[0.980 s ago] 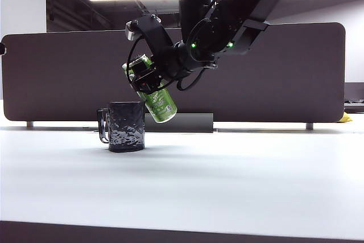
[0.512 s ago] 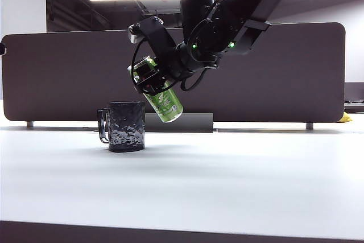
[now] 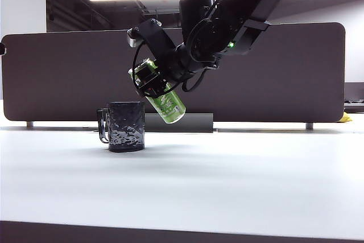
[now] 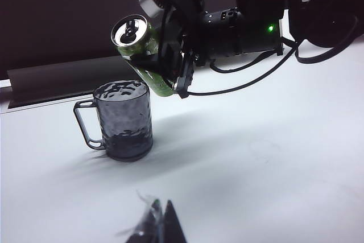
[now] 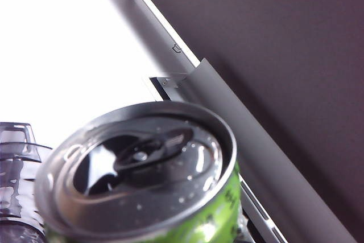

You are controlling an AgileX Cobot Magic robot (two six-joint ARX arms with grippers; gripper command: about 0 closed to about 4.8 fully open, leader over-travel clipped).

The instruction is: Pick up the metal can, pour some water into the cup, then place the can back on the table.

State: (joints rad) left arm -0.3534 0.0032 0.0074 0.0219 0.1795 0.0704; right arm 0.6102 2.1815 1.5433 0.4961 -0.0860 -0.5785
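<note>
One metal can [image 3: 161, 97], clamped in right pincer [image 3: 152, 81], tilted in air, top toward cup [image 3: 126, 126], base swung away, just above and beside rim. Left pincer [image 4: 157, 223] low over worktop [image 3: 227, 180], well apart; shut, empty.

Bare table [image 3: 239, 186] right of cup [image 3: 126, 126]; divider [image 3: 284, 72] behind.
</note>
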